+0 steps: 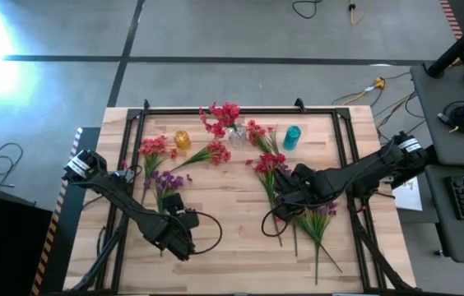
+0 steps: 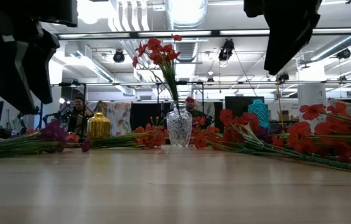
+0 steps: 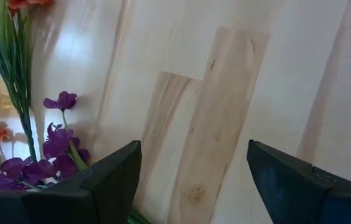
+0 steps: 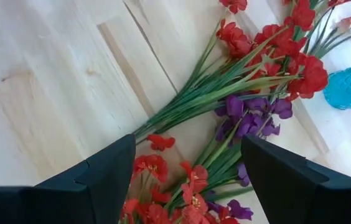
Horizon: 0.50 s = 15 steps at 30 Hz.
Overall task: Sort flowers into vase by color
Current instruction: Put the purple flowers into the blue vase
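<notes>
We see a pale butcher-block table (image 1: 232,247) of glued wooden strips, smooth with a light sheen. At its far middle stands a cut-glass vase (image 2: 179,127), bulbous and faceted, holding a few red sprigs (image 2: 158,53) on thin green stems. To its left sits a ribbed, glossy gold vase (image 2: 99,126); to its right, a textured teal vase (image 1: 292,137).

The remaining flowers lie flat in loose bundles: red ones (image 1: 154,148) and purple ones (image 1: 164,181) on the left, another red sprig (image 1: 215,153) near the gold vase, and a mixed heap of red and purple (image 4: 250,93) on the right, with slender, grass-like leaves.

The left gripper (image 1: 174,203) hovers just right of the purple bundle, its dark wedge-shaped fingers (image 3: 107,180) spread, with nothing between them. The right gripper (image 1: 283,196) hangs over the mixed heap, fingers (image 4: 94,180) likewise spread and empty.
</notes>
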Each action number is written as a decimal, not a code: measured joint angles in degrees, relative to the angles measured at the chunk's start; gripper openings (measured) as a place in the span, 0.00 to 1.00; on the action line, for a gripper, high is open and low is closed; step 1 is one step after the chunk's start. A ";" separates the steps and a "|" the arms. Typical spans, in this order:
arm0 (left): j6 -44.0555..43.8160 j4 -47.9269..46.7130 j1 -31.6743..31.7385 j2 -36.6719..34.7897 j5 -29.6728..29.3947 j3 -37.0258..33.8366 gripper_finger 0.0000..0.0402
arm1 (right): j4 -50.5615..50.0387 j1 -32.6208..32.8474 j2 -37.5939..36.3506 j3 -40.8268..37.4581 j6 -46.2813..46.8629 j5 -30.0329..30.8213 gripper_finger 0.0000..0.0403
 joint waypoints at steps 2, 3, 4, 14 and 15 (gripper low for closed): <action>0.00 0.03 0.08 0.00 -0.92 0.00 0.69 | 0.00 0.00 0.00 0.00 -0.55 -0.02 0.71; 0.01 0.08 0.22 0.00 -1.36 0.00 0.69 | -0.02 0.02 0.00 0.00 -1.12 -0.14 0.71; 0.08 0.13 0.37 0.00 -1.88 0.00 0.69 | -0.02 0.02 0.00 0.00 -1.88 -0.34 0.71; 7.40 4.40 5.83 0.00 -2.57 0.00 0.69 | 2.59 0.66 0.00 -0.64 -11.88 0.50 0.72; 8.66 4.52 6.57 0.00 -2.57 0.00 0.69 | 3.71 0.66 0.00 -1.07 -13.18 0.84 0.72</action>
